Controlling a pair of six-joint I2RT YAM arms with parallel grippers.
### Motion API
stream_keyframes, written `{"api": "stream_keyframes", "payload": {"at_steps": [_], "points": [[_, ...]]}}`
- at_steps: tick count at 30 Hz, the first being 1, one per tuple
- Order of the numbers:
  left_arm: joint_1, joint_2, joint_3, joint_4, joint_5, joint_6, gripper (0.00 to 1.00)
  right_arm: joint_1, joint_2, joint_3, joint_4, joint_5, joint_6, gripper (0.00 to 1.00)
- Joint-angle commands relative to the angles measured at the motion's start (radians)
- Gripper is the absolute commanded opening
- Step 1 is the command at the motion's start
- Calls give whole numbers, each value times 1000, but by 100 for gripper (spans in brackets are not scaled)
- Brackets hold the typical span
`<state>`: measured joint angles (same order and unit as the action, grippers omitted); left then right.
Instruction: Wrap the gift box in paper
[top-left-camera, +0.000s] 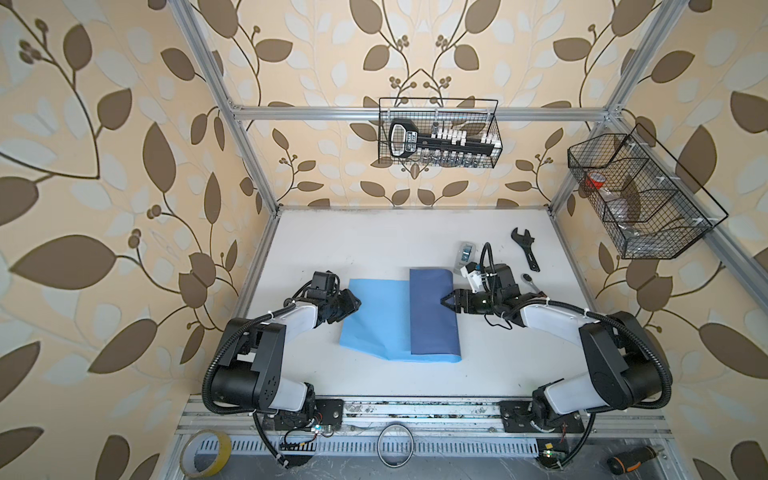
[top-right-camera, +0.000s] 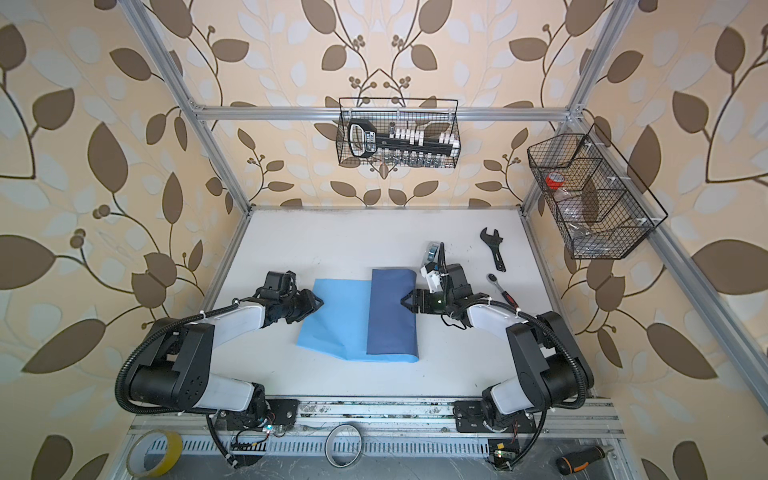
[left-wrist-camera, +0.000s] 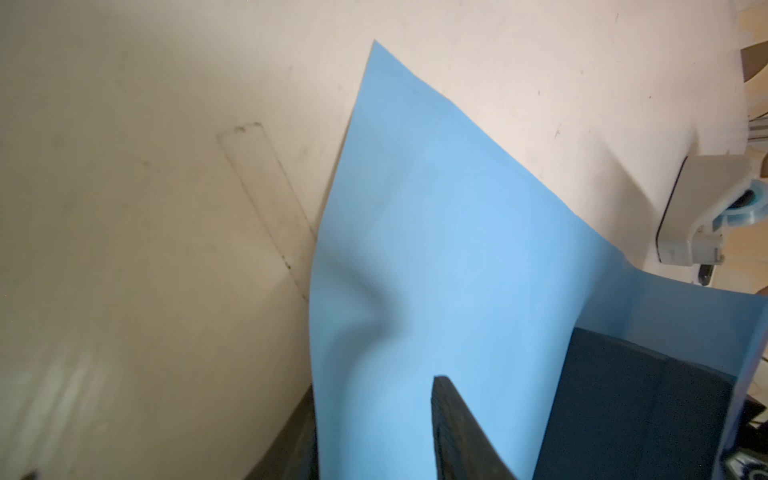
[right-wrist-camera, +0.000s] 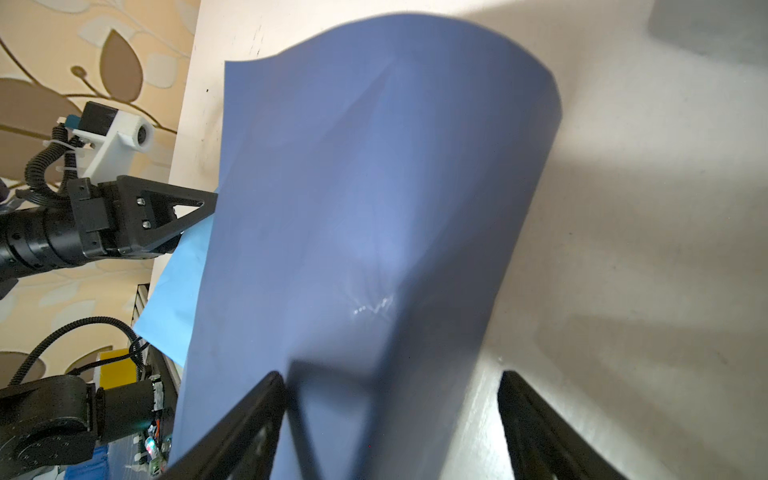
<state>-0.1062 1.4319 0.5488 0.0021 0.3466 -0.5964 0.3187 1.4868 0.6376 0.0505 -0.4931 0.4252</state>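
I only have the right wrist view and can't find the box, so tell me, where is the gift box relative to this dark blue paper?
Observer: In the left wrist view the black gift box sits inside the fold of the paper.
Operator: And the other arm?
Observer: The left pincer straddles the sheet's light-blue edge, fingers apart.
Operator: Anything near my wrist?
Observer: In a top view a tape dispenser stands just beyond it.

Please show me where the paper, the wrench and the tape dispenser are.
paper (top-left-camera: 374, 320), in a top view, on its light blue face
wrench (top-left-camera: 527, 251), in a top view, on its handle
tape dispenser (left-wrist-camera: 690, 199), in the left wrist view, on its grey body
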Motion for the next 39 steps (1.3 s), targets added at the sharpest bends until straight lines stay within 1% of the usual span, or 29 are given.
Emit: {"api": "stream_keyframes", "payload": {"at_steps": [1, 5, 7, 10, 13, 16, 17, 19, 21, 27, 30, 34, 35, 39], "points": [[33, 2, -36, 6, 47, -20, 40, 11, 36, -6, -81, 50, -29, 81], [63, 56, -65, 65, 106, -39, 35, 13, 40, -6, -80, 51, -29, 81], [75, 72, -60, 79, 133, -40, 29, 14, 41, -7, -80, 51, -29, 81], [77, 68, -55, 85, 139, -35, 23, 13, 41, -7, -81, 52, -29, 81], [77, 39, -55, 76, 128, -21, 17, 13, 41, -8, -82, 52, -29, 81], [76, 17, -66, 96, 151, -25, 10, 14, 42, -5, -81, 52, -29, 81], [75, -23, -72, 109, 167, -37, 8, 14, 44, -4, -81, 53, -28, 81], [74, -52, -85, 135, 195, -63, 3, 15, 41, -3, -82, 54, -28, 81], [66, -90, -91, 142, 209, -88, 0, 14, 41, -3, -84, 56, -29, 81], [-20, -217, -59, 72, 202, -152, 0, 17, 41, -3, -84, 60, -27, 81], [-94, -267, -31, 41, 166, -194, 0, 20, 46, -1, -82, 61, -25, 82], [-190, -300, 18, 12, 107, -252, 0, 25, 49, 0, -81, 64, -25, 82], [-205, -301, 28, 12, 98, -285, 0, 25, 51, 0, -81, 65, -25, 82], [-264, -296, 68, 14, 60, -357, 0, 25, 52, -1, -81, 69, -27, 83]]}}
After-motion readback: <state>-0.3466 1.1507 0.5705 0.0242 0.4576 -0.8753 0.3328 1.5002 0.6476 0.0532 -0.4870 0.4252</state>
